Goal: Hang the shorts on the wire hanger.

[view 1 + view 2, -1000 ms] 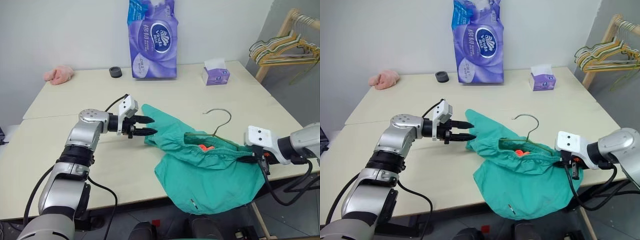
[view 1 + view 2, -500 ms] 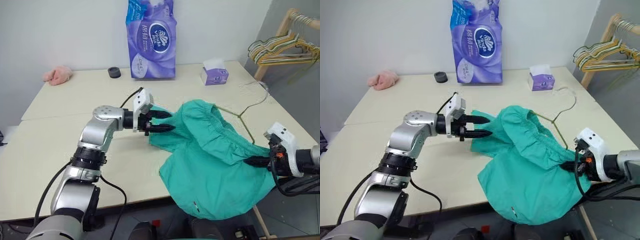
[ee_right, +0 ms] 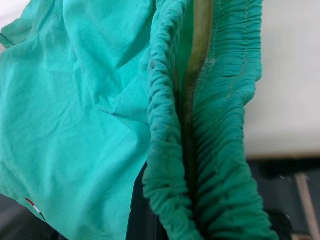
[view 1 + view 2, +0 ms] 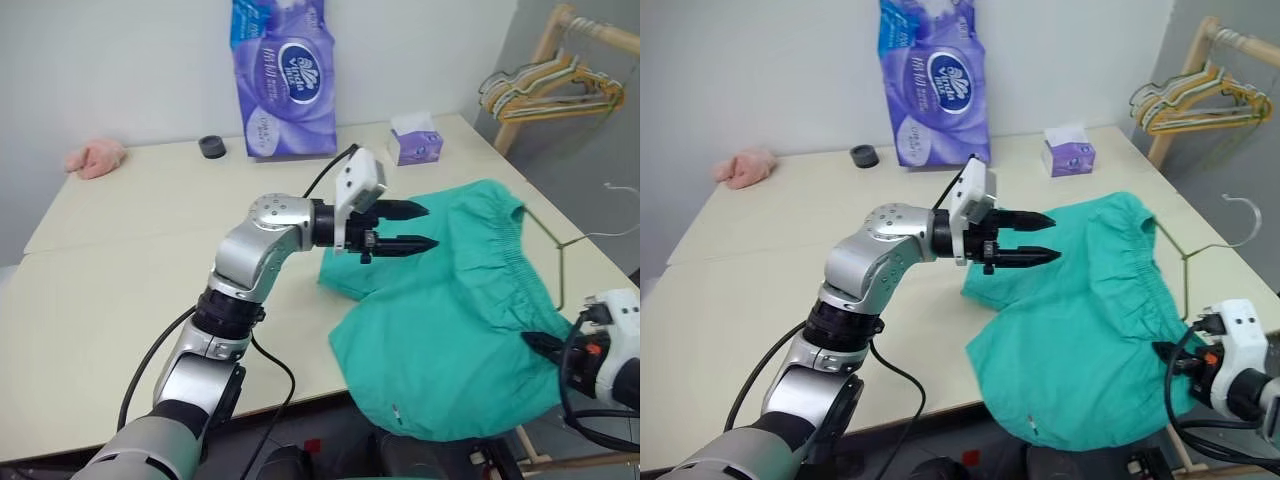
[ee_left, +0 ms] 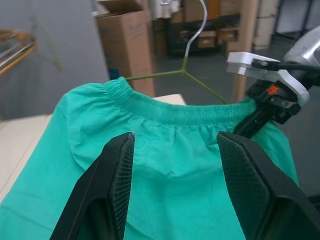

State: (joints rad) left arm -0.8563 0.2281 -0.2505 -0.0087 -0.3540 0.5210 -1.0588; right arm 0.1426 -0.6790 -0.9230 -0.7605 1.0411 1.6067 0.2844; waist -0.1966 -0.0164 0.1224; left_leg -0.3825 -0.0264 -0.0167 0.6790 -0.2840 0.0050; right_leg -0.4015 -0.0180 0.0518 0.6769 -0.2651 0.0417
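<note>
At the near right corner of the pale table (image 4: 120, 290), the right gripper (image 4: 1175, 357) is clamped tight on the waistband of the teal-green shorts (image 4: 450, 330), and the olive wire of the wire hanger (image 4: 1200, 250) runs inside that gathered band in the right wrist view. The shorts lie spread across the table's right side, their lower hem spilling over the near edge — a small white mark shows there. The hanger's hook juts out past the table's right edge into open air. Beyond, the left gripper (image 4: 405, 227) hovers level above the shorts, its two black fingers parted and holding nothing. The left half of the table is bare and open for movement. At the far edge stand a purple tissue pack (image 4: 283, 80), a small tissue box (image 4: 414, 146), a black ring (image 4: 211, 147) and a pink cloth (image 4: 95, 158). Compared with a second ago, the left gripper has swung rightward over the fabric, and the shorts are pulled flatter with the hanger turned outward.
</note>
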